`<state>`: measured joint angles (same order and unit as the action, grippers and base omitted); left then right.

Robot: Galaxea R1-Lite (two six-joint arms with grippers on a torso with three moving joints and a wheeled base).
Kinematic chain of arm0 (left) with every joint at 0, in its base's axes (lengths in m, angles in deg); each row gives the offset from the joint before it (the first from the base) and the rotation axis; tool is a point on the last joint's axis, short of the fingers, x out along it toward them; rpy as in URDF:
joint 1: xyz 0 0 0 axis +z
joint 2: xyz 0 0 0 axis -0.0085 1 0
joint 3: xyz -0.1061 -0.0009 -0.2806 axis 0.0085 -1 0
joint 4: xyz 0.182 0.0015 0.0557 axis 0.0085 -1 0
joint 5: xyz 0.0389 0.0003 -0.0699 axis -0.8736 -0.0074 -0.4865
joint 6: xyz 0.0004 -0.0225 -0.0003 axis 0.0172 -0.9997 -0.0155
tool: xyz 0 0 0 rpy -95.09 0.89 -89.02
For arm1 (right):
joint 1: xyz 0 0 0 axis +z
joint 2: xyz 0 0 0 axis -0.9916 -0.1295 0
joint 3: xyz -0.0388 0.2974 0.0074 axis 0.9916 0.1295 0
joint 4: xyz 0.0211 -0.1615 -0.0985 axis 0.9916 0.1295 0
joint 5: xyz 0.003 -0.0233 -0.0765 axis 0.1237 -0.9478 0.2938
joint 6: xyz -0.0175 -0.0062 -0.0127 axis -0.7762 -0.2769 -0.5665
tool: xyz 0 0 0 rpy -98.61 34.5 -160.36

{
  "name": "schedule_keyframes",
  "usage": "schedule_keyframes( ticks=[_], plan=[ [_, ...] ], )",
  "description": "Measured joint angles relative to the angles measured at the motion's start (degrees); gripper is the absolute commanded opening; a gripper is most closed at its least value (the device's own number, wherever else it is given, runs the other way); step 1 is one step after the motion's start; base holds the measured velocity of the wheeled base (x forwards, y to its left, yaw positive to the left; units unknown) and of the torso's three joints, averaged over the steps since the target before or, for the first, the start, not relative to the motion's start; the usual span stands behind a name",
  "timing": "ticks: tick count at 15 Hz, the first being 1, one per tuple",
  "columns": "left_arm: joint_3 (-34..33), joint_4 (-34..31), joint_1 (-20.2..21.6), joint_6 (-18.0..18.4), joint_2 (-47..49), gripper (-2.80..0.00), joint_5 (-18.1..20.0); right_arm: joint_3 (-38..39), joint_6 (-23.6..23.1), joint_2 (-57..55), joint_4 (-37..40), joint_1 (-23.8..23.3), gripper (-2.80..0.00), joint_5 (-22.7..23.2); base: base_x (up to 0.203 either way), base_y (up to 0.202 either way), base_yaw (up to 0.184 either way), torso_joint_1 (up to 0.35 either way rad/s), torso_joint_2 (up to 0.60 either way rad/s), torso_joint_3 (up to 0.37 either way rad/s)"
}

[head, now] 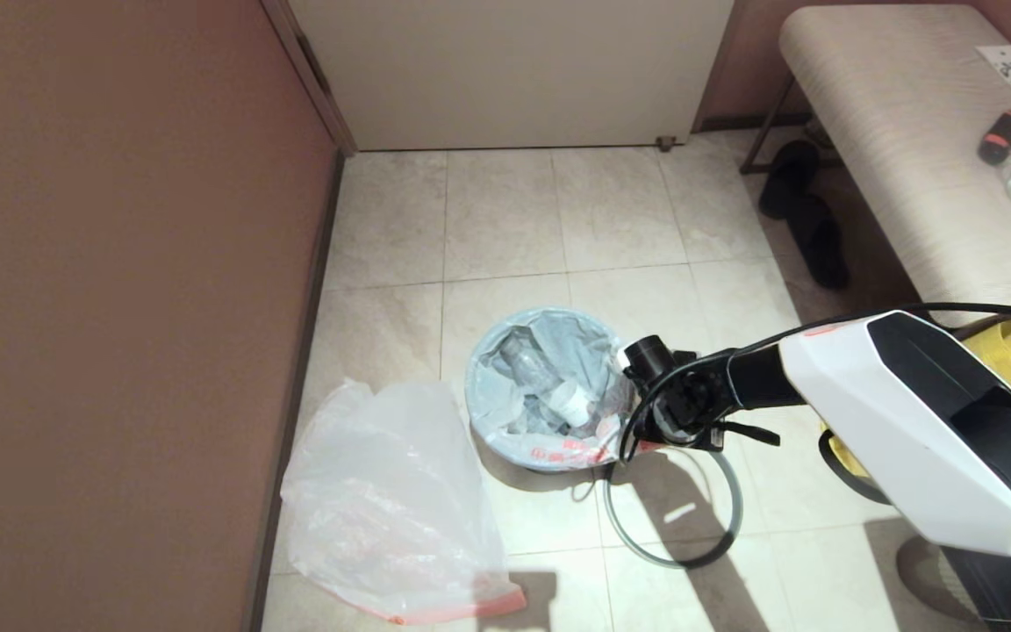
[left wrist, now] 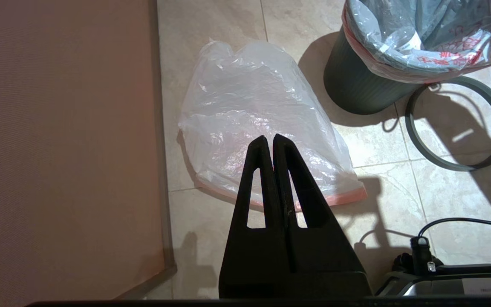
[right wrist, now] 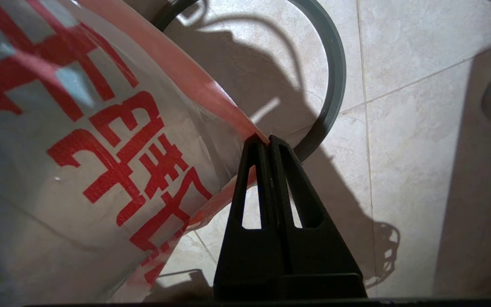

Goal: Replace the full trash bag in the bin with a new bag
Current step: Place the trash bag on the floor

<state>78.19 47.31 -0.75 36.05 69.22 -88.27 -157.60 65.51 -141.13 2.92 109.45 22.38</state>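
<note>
A small round dark grey plastic bin (head: 549, 461) stands on a pale tiled floor, lined with a thin translucent white trash bag (head: 549, 386) printed in bold red characters, its pink-red edge folded over the rim and bottles and crumpled rubbish visible inside. The bin's thin grey hoop (head: 672, 509) lies flat on the tiles just beside it, so the ring that clamps the bag is already off. The right gripper (right wrist: 264, 138) is at the bin's near-right side with its black fingers pressed together on the pink-red edge of the full bag; the pinch looks slight, right at the hem. The new bag (head: 391, 500), a crinkled translucent white plastic bag with a pink-red band, lies spread on the floor to the left of the bin, near a reddish-brown wall. The left gripper (left wrist: 273, 138) hangs closed and empty above that new bag. Judged from this, the task is early: lifting out the full bag, lining the bin and refitting the hoop all remain.
</note>
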Motion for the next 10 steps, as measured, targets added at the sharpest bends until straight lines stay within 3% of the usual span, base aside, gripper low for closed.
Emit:
schedule_keyframes(
  ticks=[6, 8, 10],
  plan=[
    [0.00, -0.02, 0.00, 0.00, 0.00, -2.80, -0.02, -0.15, 0.59, 8.13, 6.60, 1.11, -2.80, 2.19, 0.000, 0.000, 0.000, 0.000, 0.00, 0.000],
    [0.00, 0.00, 0.00, -0.02, 0.00, -2.80, 0.00, -0.49, 2.94, 11.30, 10.00, 1.48, -2.80, 6.38, 0.000, 0.000, 0.000, 0.000, 0.00, 0.000],
    [0.00, -0.01, 0.00, 0.00, 0.00, -2.80, -0.02, -1.68, 6.99, 14.25, 13.93, 1.61, -2.80, 13.96, 0.000, 0.000, 0.000, 0.000, 0.00, 0.000]
  ],
)
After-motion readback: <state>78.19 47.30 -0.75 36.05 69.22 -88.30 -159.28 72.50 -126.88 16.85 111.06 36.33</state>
